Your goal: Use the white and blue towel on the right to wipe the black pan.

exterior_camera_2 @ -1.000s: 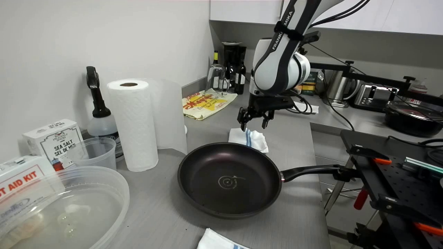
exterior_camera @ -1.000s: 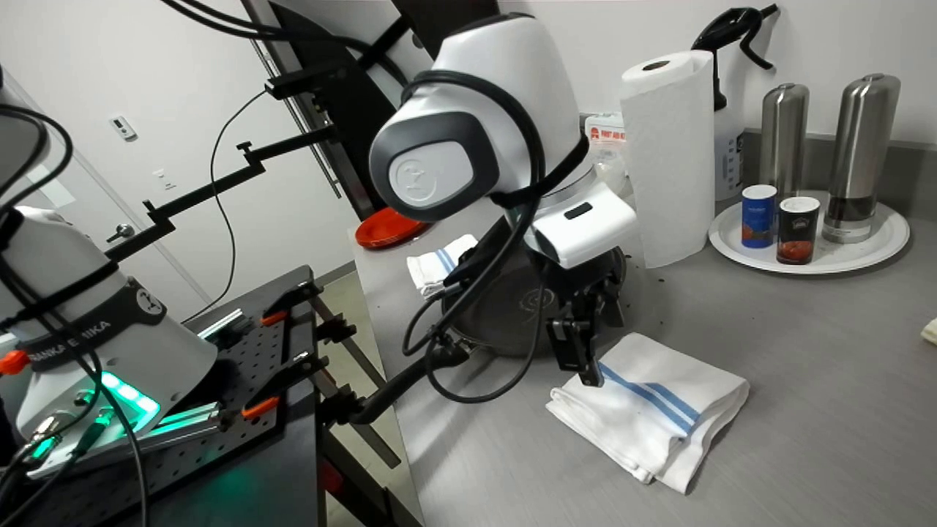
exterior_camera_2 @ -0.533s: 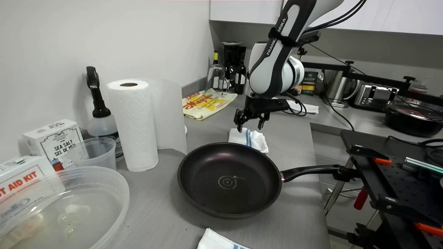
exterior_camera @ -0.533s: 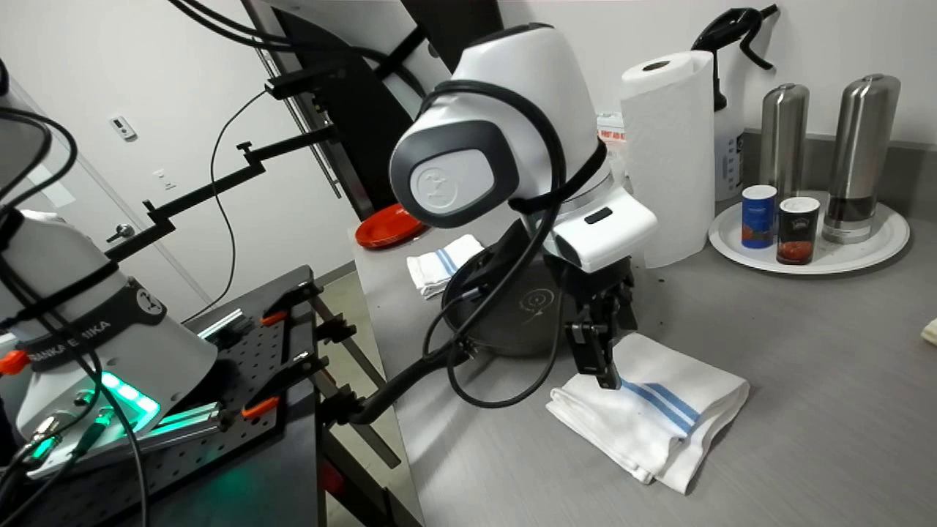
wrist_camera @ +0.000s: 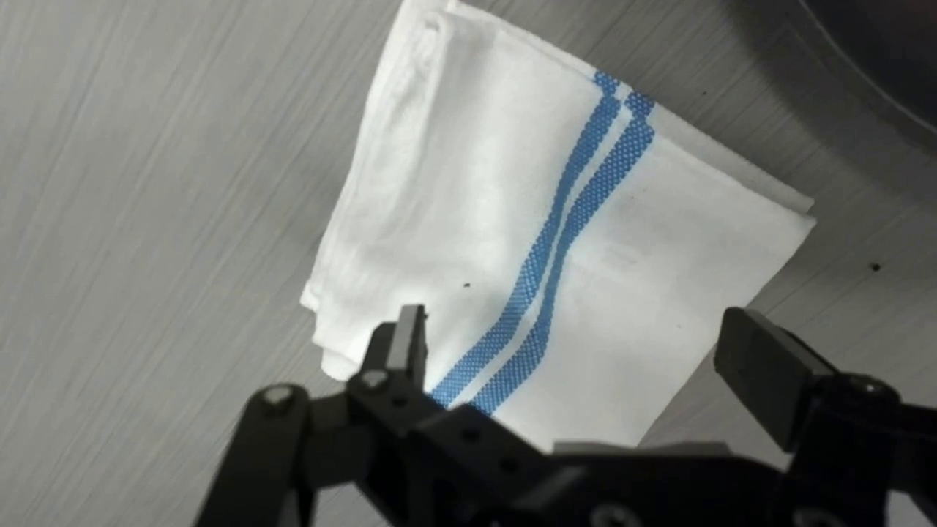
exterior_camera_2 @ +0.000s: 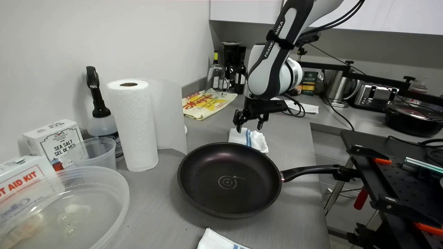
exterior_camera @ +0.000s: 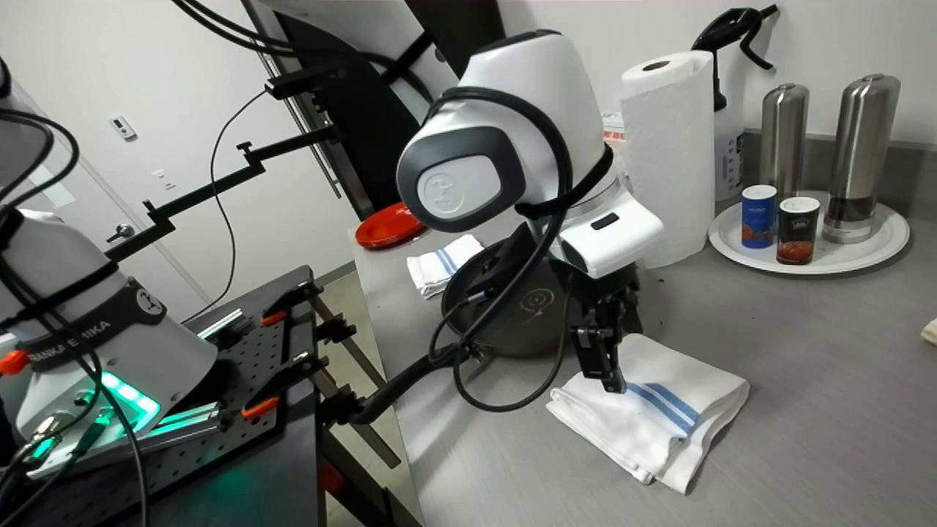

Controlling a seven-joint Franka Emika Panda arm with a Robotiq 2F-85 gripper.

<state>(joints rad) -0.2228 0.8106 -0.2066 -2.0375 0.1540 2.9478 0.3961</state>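
The pincer (wrist_camera: 574,335) hangs with jaws apart, holding nothing; the folded white and blue towel (wrist_camera: 505,227) lies below it, its stripes (wrist_camera: 621,161) slanting across the gap.

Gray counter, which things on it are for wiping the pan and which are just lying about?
For the job:
blue-striped towel below the open gripper
black frying pan

Just lying about, among others:
second striped towel
paper towel roll
spray bottle
salt box

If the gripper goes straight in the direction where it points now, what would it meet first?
Most likely the white and blue towel below the open gripper; how far down is unclear.
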